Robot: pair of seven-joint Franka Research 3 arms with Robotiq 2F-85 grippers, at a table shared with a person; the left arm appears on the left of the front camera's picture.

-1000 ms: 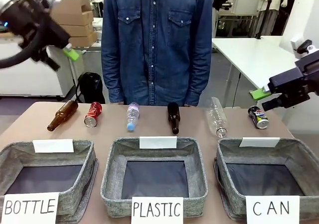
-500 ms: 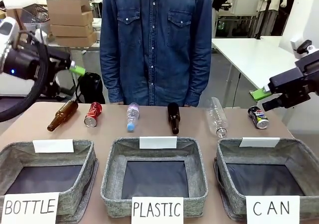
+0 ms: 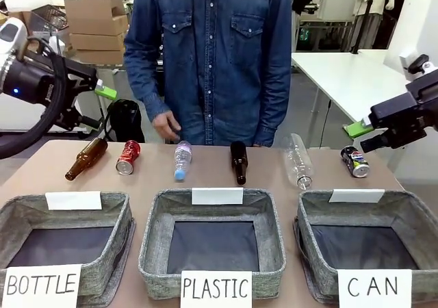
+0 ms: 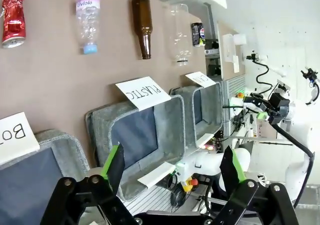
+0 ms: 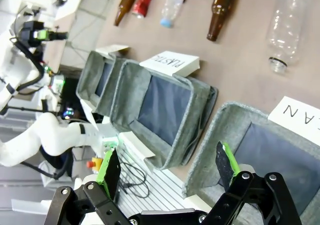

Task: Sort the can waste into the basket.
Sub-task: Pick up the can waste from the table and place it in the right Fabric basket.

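Near edge of table (image 3: pixel 41 168): BOTTLE basket (image 3: pixel 14 211) left, PLASTIC basket (image 3: pixel 152 234) middle, CAN basket (image 3: pixel 413 207) right. Row behind, left to right: glass bottle (image 3: pixel 86 159), first can (image 3: pixel 128 157), plastic bottle (image 3: pixel 182 159), second glass bottle (image 3: pixel 238 161), second plastic bottle (image 3: pixel 298 161), second can (image 3: pixel 354 161).

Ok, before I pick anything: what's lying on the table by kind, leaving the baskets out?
Cans: 2 (red can, dark can)
Brown glass bottles: 2 (left brown bottle, middle brown bottle)
Clear plastic bottles: 2 (blue-capped clear bottle, right clear bottle)
Total: 6
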